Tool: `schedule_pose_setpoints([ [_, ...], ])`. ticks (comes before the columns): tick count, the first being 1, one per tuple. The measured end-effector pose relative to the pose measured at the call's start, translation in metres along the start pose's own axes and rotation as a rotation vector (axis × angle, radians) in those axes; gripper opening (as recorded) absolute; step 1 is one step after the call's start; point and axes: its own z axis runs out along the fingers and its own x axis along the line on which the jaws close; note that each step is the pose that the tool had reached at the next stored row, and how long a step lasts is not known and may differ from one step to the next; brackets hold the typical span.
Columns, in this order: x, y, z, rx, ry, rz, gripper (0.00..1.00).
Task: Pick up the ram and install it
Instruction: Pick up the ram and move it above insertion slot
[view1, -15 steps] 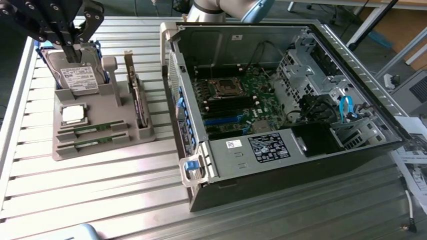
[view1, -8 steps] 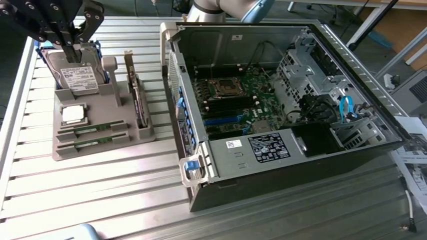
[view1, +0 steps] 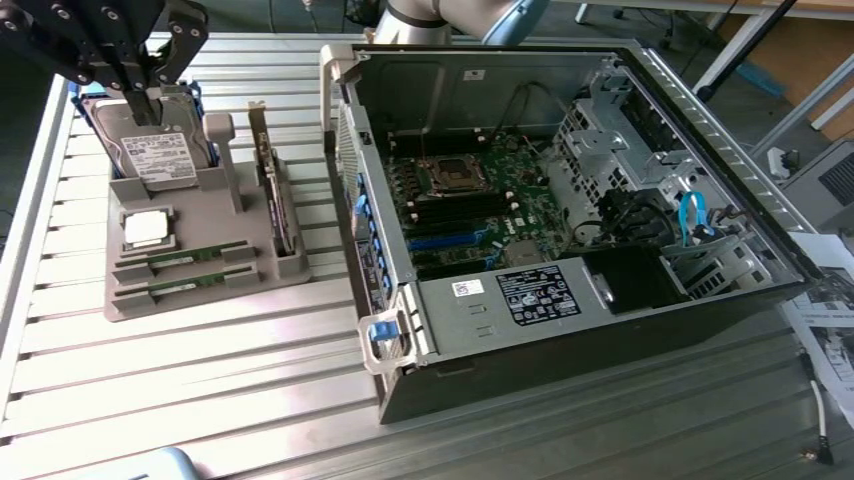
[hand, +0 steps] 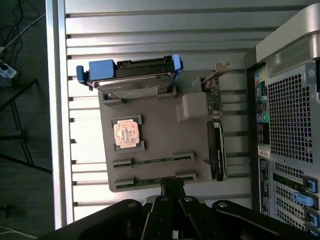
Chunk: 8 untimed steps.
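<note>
Two rams, thin green sticks, lie in slots at the near end of the grey holder tray (view1: 200, 215): one ram (view1: 183, 259) and a second ram (view1: 184, 285) beside it. The wrist view shows them as the first ram (hand: 152, 161) and the second ram (hand: 150, 181). My gripper (view1: 143, 100) hangs above the tray's far end, over the hard drive (view1: 160, 150), with its fingers pressed together and nothing between them. In the wrist view the shut gripper (hand: 172, 184) points down near the second ram, well above it.
The tray also holds a square silver processor (view1: 144, 228) and an upright expansion card (view1: 274, 190). An open computer case (view1: 574, 180) stands on the exterior view's right, its motherboard (view1: 474, 200) exposed with dark memory slots. The slatted metal table (view1: 200, 380) ends at the exterior view's left.
</note>
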Motion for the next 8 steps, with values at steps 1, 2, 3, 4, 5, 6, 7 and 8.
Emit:
schedule_pose_setpoints([
  [1,0.0000,0.0000,0.0000,-0.0003,0.0004,-0.011,0.10],
  [2,0.0000,0.0000,0.0001,-0.0006,0.0008,-0.021,0.10],
  [3,0.0000,0.0000,0.0001,-0.0008,0.0012,-0.029,0.10],
  [4,0.0000,0.0000,0.0000,-0.0009,0.0016,-0.037,0.10],
  [5,0.0000,0.0000,0.0001,-0.0012,0.0019,-0.046,0.10],
  [6,0.0000,0.0000,0.0001,-0.0014,0.0023,-0.055,0.10],
  [7,0.0000,0.0000,0.0001,-0.0019,0.0033,-0.075,0.10],
  [8,0.0000,0.0000,0.0001,-0.0021,0.0036,-0.084,0.10],
])
